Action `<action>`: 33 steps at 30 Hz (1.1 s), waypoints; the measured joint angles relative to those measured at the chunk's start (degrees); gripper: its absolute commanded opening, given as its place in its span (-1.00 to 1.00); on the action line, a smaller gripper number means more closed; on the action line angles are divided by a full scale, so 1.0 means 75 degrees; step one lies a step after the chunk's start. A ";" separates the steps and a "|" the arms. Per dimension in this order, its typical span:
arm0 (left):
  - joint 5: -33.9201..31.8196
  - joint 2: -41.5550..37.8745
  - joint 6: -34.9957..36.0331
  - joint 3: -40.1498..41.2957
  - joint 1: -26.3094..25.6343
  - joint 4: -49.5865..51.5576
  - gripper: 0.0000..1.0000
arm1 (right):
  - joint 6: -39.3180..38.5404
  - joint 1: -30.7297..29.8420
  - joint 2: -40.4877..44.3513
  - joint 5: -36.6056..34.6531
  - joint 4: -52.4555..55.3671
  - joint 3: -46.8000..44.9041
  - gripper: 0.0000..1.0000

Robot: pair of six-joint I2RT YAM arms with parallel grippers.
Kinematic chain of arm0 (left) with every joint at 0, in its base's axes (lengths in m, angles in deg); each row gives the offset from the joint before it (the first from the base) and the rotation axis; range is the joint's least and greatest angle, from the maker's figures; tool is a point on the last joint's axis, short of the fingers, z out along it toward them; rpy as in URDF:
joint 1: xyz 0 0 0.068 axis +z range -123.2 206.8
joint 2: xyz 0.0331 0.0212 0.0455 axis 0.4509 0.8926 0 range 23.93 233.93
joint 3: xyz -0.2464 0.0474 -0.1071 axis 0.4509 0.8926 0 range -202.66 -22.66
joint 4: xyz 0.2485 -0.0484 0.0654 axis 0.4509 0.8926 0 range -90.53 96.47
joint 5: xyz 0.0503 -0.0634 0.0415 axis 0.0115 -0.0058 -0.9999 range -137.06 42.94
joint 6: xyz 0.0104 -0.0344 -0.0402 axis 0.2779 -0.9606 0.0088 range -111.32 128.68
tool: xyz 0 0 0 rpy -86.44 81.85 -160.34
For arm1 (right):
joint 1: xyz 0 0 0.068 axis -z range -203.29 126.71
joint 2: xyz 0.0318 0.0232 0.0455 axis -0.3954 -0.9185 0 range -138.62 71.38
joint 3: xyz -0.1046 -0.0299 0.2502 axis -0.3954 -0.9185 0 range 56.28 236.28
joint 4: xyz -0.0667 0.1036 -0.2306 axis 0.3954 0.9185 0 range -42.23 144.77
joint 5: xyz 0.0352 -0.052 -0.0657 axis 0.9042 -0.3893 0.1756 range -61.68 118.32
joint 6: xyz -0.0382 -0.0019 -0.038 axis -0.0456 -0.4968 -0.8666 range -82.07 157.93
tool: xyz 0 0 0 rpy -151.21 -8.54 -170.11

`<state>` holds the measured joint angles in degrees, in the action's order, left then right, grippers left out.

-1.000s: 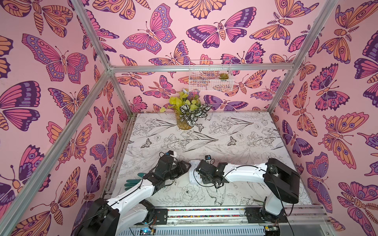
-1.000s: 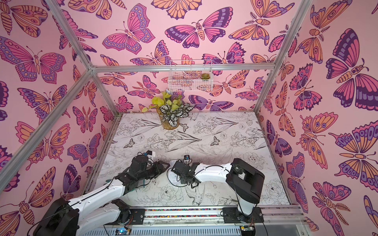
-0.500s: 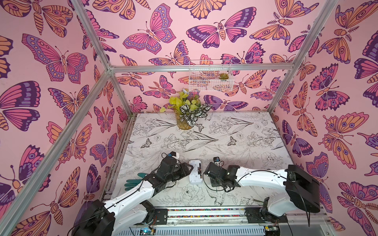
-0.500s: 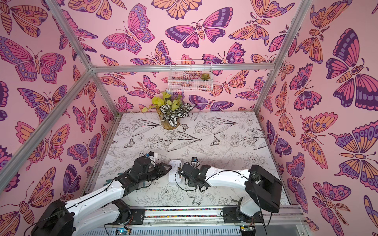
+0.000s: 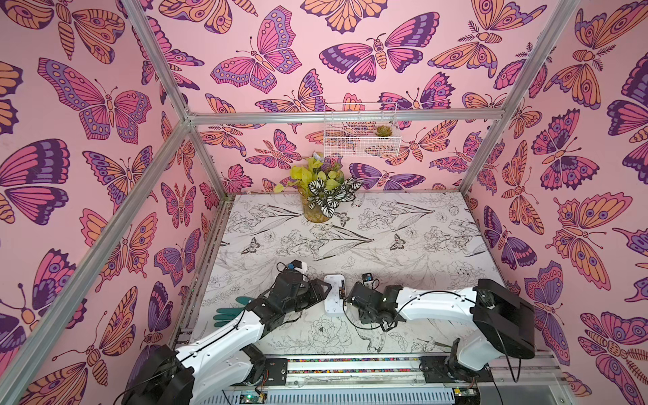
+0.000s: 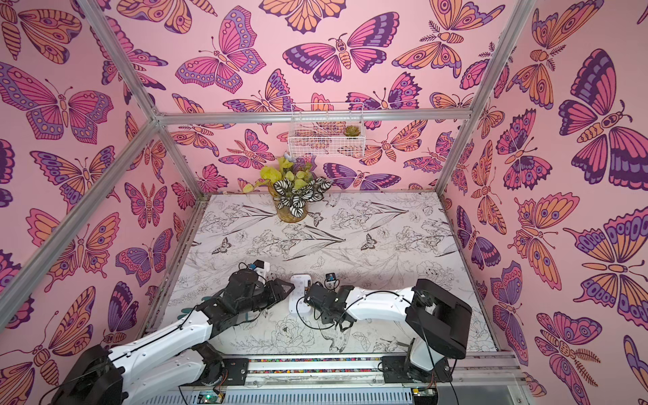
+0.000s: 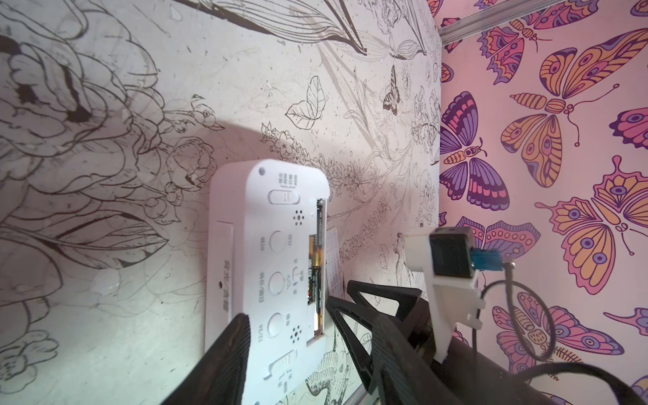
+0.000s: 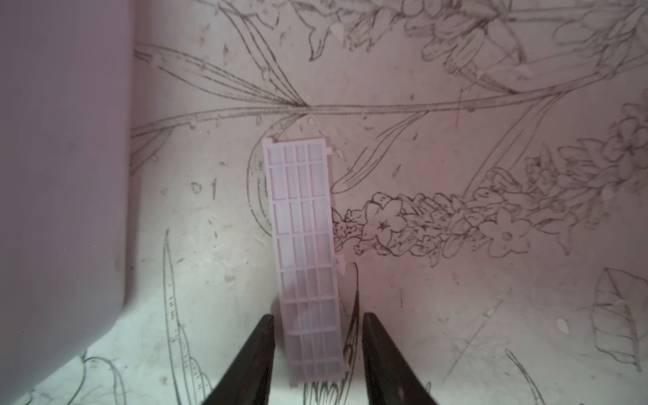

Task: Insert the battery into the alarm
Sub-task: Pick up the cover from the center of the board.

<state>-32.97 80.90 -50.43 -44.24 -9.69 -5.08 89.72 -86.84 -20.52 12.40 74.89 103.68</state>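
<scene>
The alarm (image 5: 335, 294) is lying back-up on the table (image 5: 350, 245), sitting between your 2 grippers. Its battery slot (image 7: 319, 217) is standing open along the edge facing your right gripper (image 8: 317, 317), and a battery (image 7: 315, 259) is showing inside it in the left wrist view.

The cover (image 8: 305, 252) is lying flat, ribbed side up, just beside that edge and parallel to it. Your right gripper is sitting narrowly parted astride the cover's near end. 1 finger (image 8: 259, 350) is coming down between cover and alarm, and the other is standing on the cover's outer side. A sliver of table is showing on each side, so neither is pressing on it.

Your left gripper (image 5: 323, 287) is reaching the alarm's opposite long edge in both top views, its fingers standing apart. 1 finger (image 7: 228, 357) is overlapping the alarm's back in the left wrist view, and I cannot tell whether it is touching.

A teal glove (image 5: 228, 312) is lying behind the left gripper, beside its arm. A plant (image 5: 322, 200) is standing well ahead of both grippers, at the table's far edge.
</scene>
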 measured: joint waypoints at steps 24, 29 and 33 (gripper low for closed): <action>-0.0755 0.1708 -0.0475 -0.1507 -0.2116 -0.0300 0.18 | 0.0326 -0.0050 0.1769 0.0119 -0.0271 -0.1684 -0.46; -0.0924 0.2763 -0.0734 -0.1932 -0.2570 -0.0560 0.20 | 0.0437 -0.0052 0.2311 0.0175 -0.0230 -0.2069 -0.45; -0.0933 0.3450 -0.0935 -0.2270 -0.2783 -0.0609 0.15 | 0.0490 -0.0055 0.2463 0.0219 -0.0291 -0.2200 -0.46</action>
<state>-39.97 106.78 -57.45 -61.27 -30.56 -9.65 93.39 -87.26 -2.05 14.04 72.70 87.17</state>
